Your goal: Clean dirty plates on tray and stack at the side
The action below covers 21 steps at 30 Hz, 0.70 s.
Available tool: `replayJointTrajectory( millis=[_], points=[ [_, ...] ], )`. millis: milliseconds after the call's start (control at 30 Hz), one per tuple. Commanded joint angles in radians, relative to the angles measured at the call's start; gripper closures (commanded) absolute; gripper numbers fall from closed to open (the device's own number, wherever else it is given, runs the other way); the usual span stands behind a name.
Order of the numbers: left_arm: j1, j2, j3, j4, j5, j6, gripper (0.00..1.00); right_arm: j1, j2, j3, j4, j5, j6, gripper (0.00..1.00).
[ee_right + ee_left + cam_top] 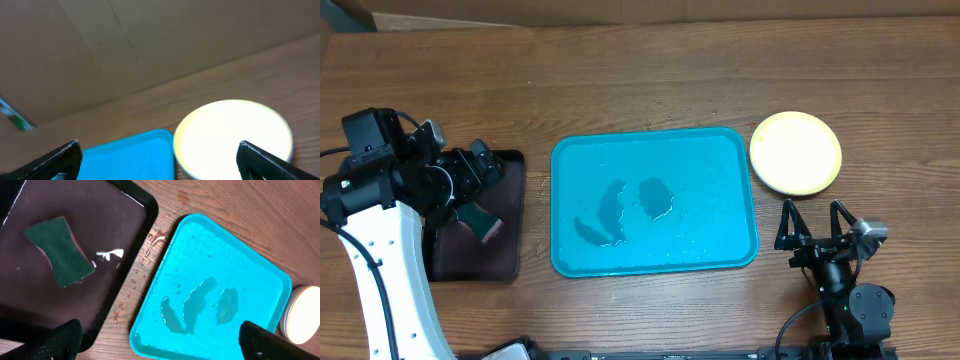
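the left jaws stand wide apart and empty over the sponge [59,250], which lies on the dark tray [30,295], probably its wet resting place. the right jaws, also apart and holding nothing, wait near the plates [796,152], piled yellow-green on top on the counter [650,70] just beside the turquoise tray [720,150]. that tray holds only puddles, so the job looks finished.

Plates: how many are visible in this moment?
1: a yellow-green plate on the table, off the far right corner of the turquoise tray. Others may lie stacked, hidden beneath it.
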Motion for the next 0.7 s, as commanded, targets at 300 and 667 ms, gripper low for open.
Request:
replayJointTrajectory(
  millis=[300,667],
  points=[
    [-0.003,0.007,0.011,0.002,-0.005,0.005,0.0,-0.006,-0.012,-0.011,0.006,0.002,-0.217,0.0],
    [-0.003,0.007,0.011,0.002,-0.005,0.005,0.0,-0.006,-0.012,-0.011,0.008,0.002,-0.217,0.0]
  ],
)
